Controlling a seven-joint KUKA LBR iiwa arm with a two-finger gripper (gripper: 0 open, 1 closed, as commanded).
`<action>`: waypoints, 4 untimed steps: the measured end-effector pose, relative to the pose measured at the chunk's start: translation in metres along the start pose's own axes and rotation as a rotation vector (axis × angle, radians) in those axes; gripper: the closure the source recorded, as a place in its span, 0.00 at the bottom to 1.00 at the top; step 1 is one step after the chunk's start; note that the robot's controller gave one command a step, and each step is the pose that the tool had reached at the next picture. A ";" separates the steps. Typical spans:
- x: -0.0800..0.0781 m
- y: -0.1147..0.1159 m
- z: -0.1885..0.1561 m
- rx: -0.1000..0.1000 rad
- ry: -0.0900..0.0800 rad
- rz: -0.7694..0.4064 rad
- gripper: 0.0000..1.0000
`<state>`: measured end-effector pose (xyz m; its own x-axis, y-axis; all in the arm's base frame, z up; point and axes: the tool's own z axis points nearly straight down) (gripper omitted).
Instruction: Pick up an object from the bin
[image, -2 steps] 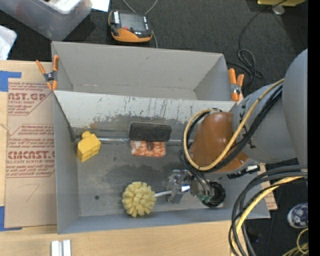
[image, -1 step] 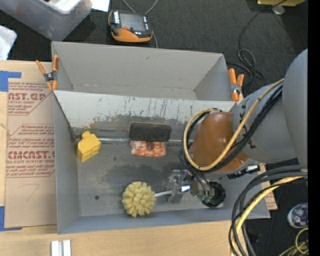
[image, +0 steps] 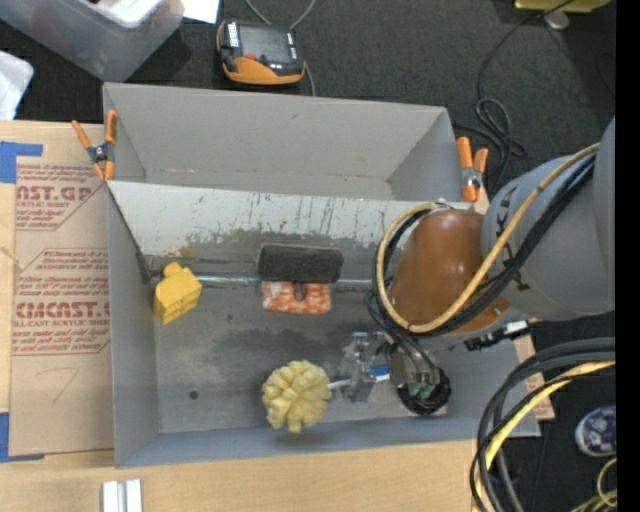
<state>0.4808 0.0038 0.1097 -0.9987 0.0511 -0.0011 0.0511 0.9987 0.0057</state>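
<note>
**Item 1. Knobbly yellow ball** (image: 296, 395). It lies on the floor of the bin (image: 270, 130), near the front wall and about midway along it, with the claw close beside it.
- Handling (judged by looks only): probably soft rubber or foam, light, and springy under pressure. The rows of bumps should give good purchase, so slipping is unlikely, and it is not fragile.
- Hold: across the widest part, closing into the grooves between bumps and not on their tips. It may roll if nudged from one side.

**Item 2. Claw** (image: 358, 378). It is low in the bin, just beside the ball on its right. Whether they touch cannot be made out. How far open it is cannot be told, and nothing can be seen in its grasp.

**Item 3. Yellow block** (image: 177, 293). It is at the left wall, well apart from the claw (hard-looking, angular).

**Item 4. Black bar** (image: 300, 264). It sits against the back wall, with an orange-and-white piece (image: 296, 298) touching its front edge (material unclear).
</note>
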 end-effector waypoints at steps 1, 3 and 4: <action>-0.002 0.000 -0.032 0.000 -0.006 0.000 1.00; -0.002 0.001 -0.059 -0.001 -0.008 0.000 1.00; -0.002 0.001 -0.063 -0.001 -0.010 0.000 1.00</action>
